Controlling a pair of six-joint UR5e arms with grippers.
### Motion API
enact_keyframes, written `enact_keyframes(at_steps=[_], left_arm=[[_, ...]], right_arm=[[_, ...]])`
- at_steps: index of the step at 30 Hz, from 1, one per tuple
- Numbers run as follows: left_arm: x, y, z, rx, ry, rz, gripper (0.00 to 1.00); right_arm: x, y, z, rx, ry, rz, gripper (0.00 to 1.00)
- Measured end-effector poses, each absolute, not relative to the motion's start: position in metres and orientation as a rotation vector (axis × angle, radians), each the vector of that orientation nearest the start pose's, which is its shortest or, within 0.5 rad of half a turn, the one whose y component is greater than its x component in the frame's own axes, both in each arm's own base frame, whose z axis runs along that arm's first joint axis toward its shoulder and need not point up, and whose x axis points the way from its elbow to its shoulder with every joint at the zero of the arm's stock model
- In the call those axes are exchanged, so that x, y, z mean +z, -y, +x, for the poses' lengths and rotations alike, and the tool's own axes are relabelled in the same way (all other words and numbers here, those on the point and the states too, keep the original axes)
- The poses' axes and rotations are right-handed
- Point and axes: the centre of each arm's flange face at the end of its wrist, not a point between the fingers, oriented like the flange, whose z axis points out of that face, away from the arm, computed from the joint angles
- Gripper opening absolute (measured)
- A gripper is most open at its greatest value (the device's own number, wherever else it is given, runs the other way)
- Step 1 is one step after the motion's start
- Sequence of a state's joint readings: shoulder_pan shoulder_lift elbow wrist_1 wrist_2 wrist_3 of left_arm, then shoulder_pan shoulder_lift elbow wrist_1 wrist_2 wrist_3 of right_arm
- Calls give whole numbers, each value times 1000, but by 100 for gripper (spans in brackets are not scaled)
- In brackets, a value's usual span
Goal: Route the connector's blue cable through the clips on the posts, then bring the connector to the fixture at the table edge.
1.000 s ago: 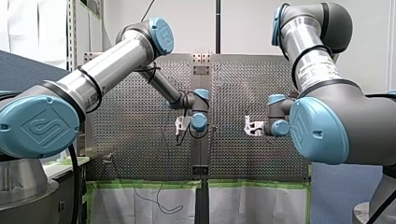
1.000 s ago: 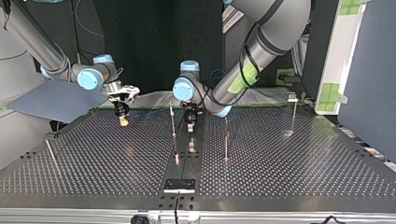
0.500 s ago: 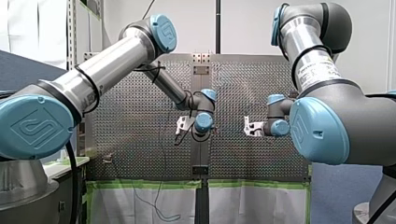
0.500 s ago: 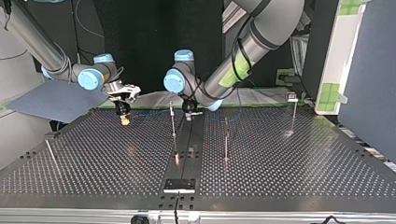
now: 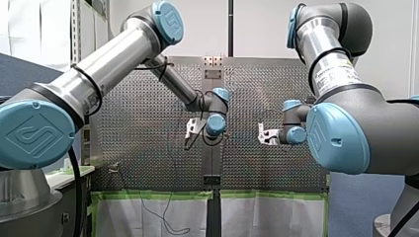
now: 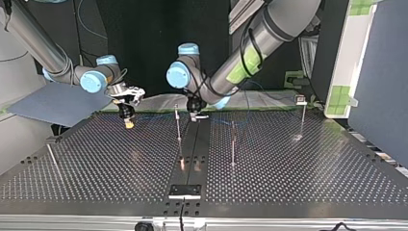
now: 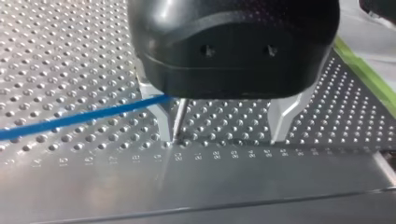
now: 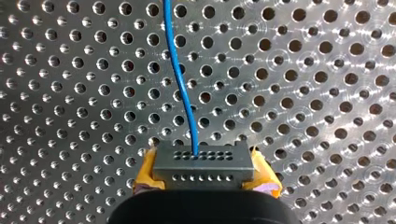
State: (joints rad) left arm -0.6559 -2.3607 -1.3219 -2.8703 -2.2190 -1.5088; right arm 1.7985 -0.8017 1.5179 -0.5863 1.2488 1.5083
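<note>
My right tool (image 8: 205, 171) is clenched with yellow pads (image 8: 145, 169) on the small, rigid, likely light connector (image 8: 201, 161) over the perforated surface (image 8: 303, 93), a sound hold, while its thin, limp blue cable (image 8: 180, 79) trails past my left tool (image 7: 223, 135), fingers (image 7: 164, 119) parted.

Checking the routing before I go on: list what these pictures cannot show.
Clips on the posts: too small in the top view.
Blue cable beyond my left gripper: hidden behind its black body, left wrist view.
Connector: hidden behind my right arm in the front view.
</note>
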Motion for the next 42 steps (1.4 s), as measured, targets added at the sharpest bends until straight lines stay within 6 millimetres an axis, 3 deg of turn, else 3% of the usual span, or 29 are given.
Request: enact_keyframes(at_steps=[30, 42], left_arm=[[144, 521, 446, 60, -1773, 313, 100], [138, 524, 439, 18, -1774, 283, 100]], right_arm=[[98, 617, 310, 1493, 943, 1734, 1], [98, 617, 311, 1496, 942, 1734, 1]])
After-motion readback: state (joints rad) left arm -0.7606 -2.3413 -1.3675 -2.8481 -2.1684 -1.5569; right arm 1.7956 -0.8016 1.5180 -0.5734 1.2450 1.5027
